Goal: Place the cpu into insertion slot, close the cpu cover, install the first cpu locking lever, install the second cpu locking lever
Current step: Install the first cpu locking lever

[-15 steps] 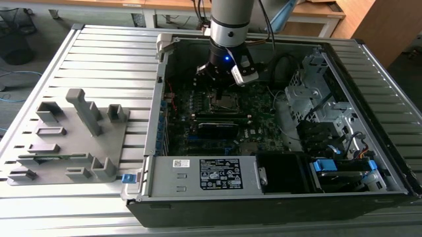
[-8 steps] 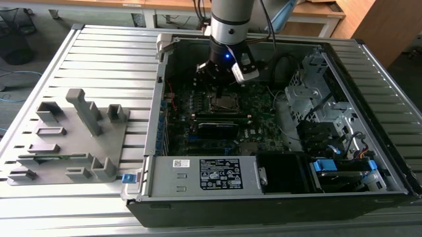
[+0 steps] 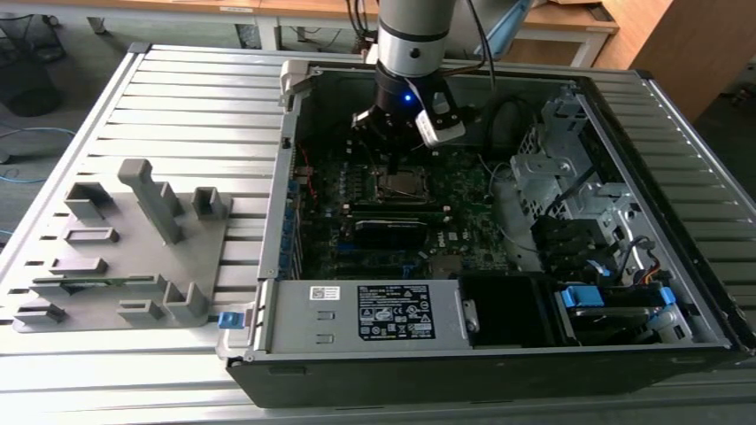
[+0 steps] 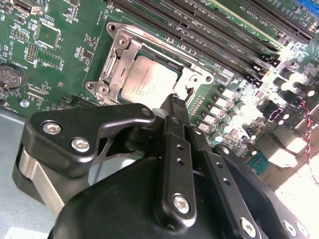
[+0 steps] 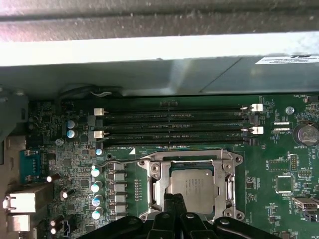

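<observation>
The cpu lies flat in the insertion slot, pale silver face up, and shows in both wrist views. The cpu cover, a silvery frame, lies down around it. In the exterior view the slot sits mid-board inside the open case. My gripper hangs just above the socket's edge with its black fingers pressed together, tips beside a small bent wire end of a locking lever. A thin wire lever runs out from the socket's side. The arm stands over the socket.
Long black memory slots run beside the socket. A row of capacitors and rear ports lie on the other side. The case's metal wall, drive cage, power supply and a grey parts fixture surround the board.
</observation>
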{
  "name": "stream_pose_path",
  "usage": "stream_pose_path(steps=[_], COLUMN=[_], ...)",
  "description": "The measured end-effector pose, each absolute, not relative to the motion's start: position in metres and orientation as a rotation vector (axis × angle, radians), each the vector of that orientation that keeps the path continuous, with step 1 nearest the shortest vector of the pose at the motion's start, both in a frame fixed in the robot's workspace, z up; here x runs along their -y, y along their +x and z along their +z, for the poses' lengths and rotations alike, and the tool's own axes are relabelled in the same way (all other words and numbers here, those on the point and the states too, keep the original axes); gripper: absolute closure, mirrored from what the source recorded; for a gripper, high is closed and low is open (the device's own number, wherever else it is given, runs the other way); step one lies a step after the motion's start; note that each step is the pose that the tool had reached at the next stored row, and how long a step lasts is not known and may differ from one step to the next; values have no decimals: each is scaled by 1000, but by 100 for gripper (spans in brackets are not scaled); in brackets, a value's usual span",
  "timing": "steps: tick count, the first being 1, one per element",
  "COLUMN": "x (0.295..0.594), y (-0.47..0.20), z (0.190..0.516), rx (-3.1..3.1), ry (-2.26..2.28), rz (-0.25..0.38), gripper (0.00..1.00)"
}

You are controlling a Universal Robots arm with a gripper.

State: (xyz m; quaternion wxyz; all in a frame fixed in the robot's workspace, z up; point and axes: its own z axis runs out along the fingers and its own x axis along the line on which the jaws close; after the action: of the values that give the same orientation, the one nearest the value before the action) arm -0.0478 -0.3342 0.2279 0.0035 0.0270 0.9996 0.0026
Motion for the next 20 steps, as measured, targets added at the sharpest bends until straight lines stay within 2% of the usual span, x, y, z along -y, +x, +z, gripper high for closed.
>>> stream_pose_path(steps=[20], x=[334], y=[-57], z=[227], rx=[-3133], ry=[85], rz=[8], gripper=[89])
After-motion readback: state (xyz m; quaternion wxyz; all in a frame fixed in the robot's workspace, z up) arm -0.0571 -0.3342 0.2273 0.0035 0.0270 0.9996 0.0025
